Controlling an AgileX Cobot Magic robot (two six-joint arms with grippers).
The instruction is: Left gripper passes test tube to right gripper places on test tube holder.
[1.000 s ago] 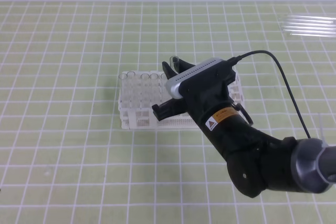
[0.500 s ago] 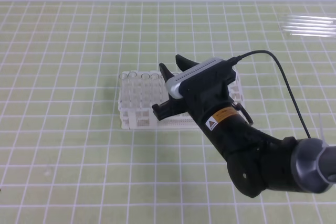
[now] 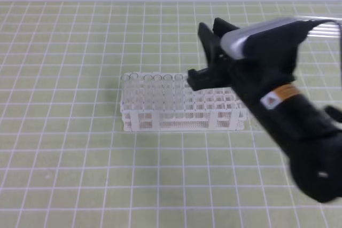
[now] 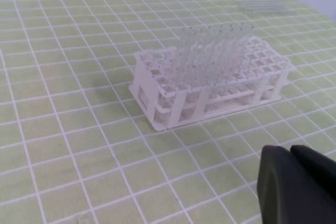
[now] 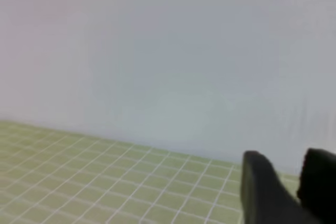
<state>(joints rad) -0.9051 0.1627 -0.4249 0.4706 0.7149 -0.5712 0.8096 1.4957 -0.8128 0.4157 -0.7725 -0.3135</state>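
The white test tube holder [image 3: 184,117] stands mid-mat, also seen in the left wrist view [image 4: 210,100]. Several clear tubes stand upright in its near row; the test tube [image 3: 178,85] is the rightmost of them, and nothing grips it. The only arm in the exterior view is black with an orange band and comes in from the right, so it carries my right gripper [image 3: 209,25]. That gripper is open, empty and raised above the rack's right half; its fingers [image 5: 257,182] face the far wall. My left gripper [image 4: 291,153] shows only as a closed black tip, low and in front of the rack.
Spare clear tubes [image 3: 323,25] lie flat at the far right of the green checked mat, also visible from the left wrist [image 4: 262,8]. The right arm's bulk [image 3: 299,132] hangs over the mat right of the rack. A pale wall bounds the far edge.
The right gripper let go of the tube over the rack, then rose and swung right and back. One more tube now stands in the rack's near row.
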